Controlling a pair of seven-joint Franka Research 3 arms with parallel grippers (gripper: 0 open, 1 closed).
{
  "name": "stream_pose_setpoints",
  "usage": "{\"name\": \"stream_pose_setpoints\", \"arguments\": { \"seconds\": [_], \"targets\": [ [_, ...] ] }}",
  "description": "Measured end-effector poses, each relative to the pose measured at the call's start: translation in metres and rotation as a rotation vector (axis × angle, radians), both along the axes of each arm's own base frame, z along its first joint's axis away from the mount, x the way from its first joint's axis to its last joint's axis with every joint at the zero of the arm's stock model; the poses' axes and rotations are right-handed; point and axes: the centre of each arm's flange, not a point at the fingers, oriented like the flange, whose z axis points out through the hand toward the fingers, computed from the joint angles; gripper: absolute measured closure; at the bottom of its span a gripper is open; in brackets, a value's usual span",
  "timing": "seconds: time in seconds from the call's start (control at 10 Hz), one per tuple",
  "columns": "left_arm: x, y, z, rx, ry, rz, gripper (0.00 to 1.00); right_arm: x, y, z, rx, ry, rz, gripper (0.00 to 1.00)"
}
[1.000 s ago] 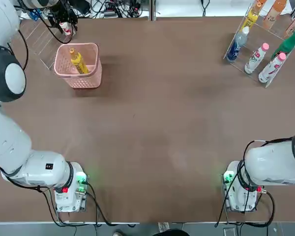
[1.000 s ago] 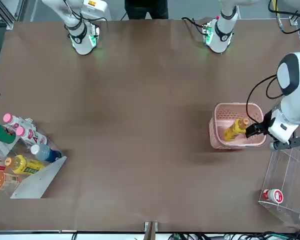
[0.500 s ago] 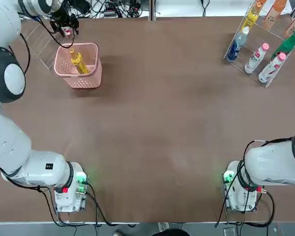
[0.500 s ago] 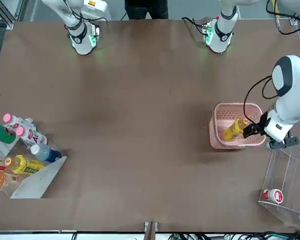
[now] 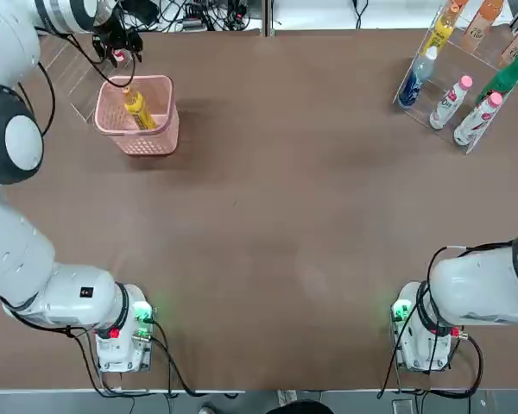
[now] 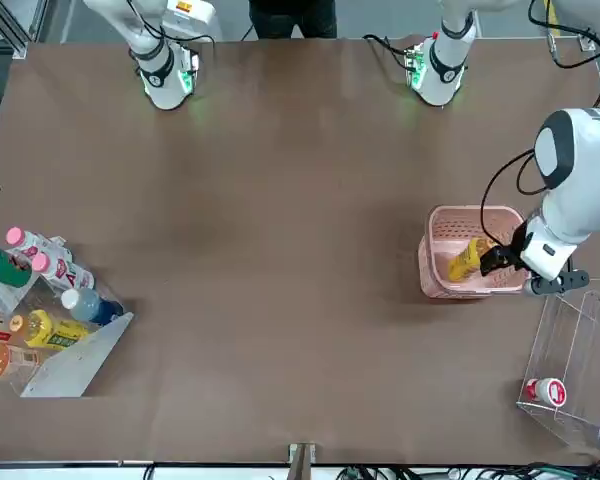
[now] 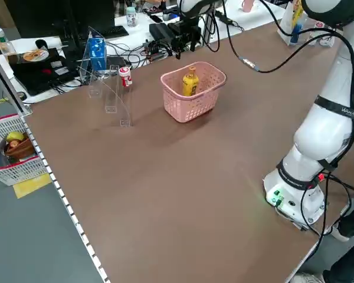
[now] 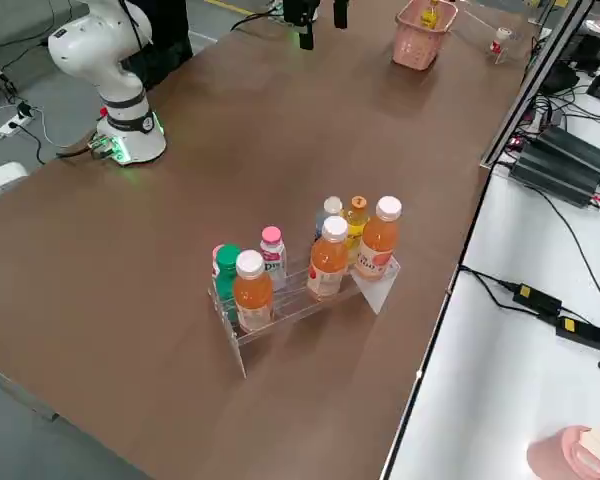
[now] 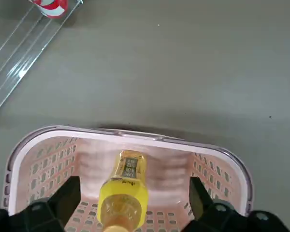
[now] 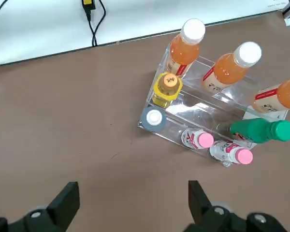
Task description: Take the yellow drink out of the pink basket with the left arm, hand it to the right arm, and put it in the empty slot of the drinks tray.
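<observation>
I have the left arm's tool (image 9: 135, 220) hanging over the pink basket (image 5: 138, 121) at the far left of the tabletop (image 5: 285, 216), jaws spread wide and gripping nothing. In the left wrist view the yellow drink (image 9: 124, 191) leans inside the basket, its cap lying between the two fingers (image 9: 63, 200) but not yet touched by them.

The lean is my worry. I judge that if I go straight down, one finger could meet the cap or shoulder first and knock the bottle flat into the basket. The fingers also sit close to the lattice walls, so a slight offset could catch the rim and drag or tip the light basket. A grip on the cap alone might let the bottle swing or slip during the handover.

The right arm's tool (image 10: 133, 217) is also released and empty, parked high on its own side, looking down at the drinks tray (image 10: 208, 121). From here I cannot tell which slot is free.
</observation>
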Motion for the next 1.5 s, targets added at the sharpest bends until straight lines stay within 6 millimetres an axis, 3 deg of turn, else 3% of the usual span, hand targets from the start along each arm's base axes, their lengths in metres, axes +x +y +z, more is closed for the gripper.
{"name": "stream_pose_setpoints", "arguments": {
  "seconds": [0.5,0.9,1.5],
  "targets": [
    [-0.004,0.0,-0.01,0.003,0.001,0.012,0.01,0.0,0.0,0.0,0.0,0.0,0.0,0.01],
    [-0.024,-0.009,-0.039,-0.002,-0.015,0.04,0.01,0.0,0.0,0.0,0.0,0.0,0.0,0.01],
    [-0.054,-0.006,-0.031,0.0,-0.007,0.043,0.01,0.0,0.0,0.0,0.0,0.0,0.0,0.01]
  ]
}}
